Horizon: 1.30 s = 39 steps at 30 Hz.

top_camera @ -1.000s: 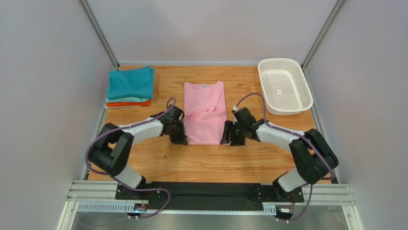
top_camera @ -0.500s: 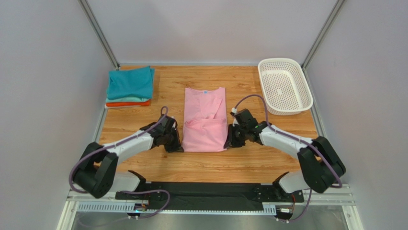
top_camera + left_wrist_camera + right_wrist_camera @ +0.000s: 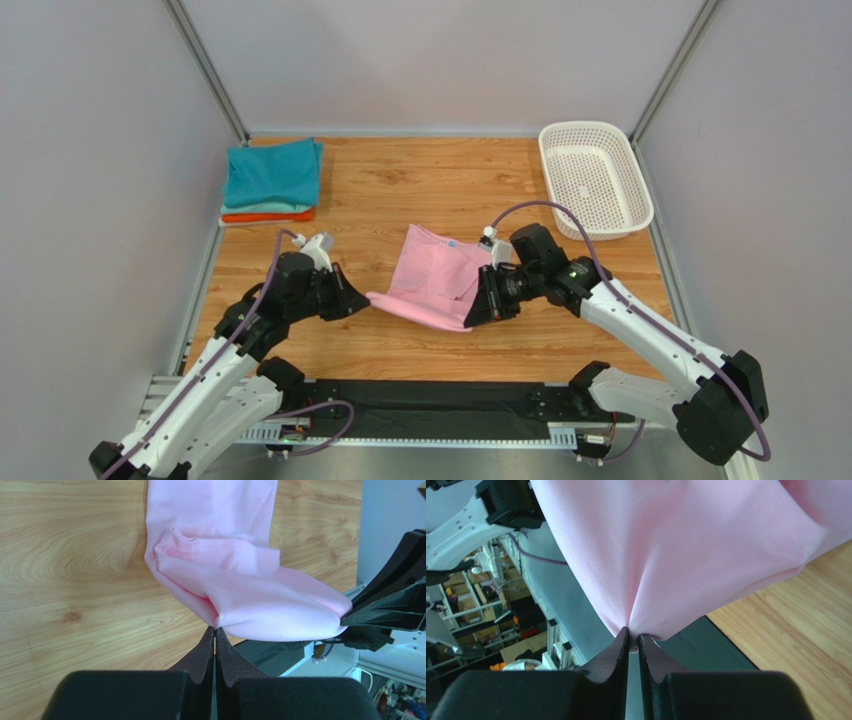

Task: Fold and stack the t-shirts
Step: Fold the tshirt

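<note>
Right of the finished stack, the pink tee hangs half-folded, near corners pinched tight by left fingers and right fingers.

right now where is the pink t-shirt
In the top view the pink t-shirt is mid-table, its near edge lifted between the left claw and the right claw, with the folded stack far left and the white basket far right.

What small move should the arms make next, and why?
Probably swing the pinched edge forward over the far half: left gripper and right gripper each clamp a raised near corner of the pink t-shirt, whose far part lies on the table.
</note>
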Available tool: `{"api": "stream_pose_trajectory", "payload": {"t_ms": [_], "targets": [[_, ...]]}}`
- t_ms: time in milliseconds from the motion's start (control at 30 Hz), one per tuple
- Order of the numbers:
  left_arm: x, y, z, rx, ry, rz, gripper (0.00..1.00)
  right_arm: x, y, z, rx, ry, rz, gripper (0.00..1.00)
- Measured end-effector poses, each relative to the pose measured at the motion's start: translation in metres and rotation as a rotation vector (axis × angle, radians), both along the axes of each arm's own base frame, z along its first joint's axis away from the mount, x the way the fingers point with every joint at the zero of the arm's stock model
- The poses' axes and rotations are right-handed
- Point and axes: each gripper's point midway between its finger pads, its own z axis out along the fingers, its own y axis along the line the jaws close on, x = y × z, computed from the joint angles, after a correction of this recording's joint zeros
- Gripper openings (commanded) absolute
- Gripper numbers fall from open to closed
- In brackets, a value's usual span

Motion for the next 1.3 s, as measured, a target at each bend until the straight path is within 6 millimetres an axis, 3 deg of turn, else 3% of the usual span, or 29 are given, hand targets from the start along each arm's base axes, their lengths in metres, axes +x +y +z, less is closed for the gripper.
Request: {"api": "stream_pose_trajectory", "payload": {"t_ms": [233, 467, 633, 1300], "targets": [[-0.002, 0.006, 0.026, -0.009, -0.048, 0.02, 0.0, -0.018, 0.004, 0.025, 0.09, 0.035, 0.063, 0.1], [0.011, 0.008, 0.037, 0.029, -0.044, 0.057, 0.0, -0.016, 0.005, 0.033, 0.107, 0.035, 0.042, 0.1], [0.031, 0.0, 0.044, 0.056, -0.033, 0.063, 0.0, -0.001, -0.001, 0.032, 0.102, 0.04, -0.022, 0.1], [0.12, -0.037, 0.021, 0.193, 0.019, 0.058, 0.0, 0.075, -0.031, 0.005, 0.115, 0.139, -0.243, 0.1]]}}
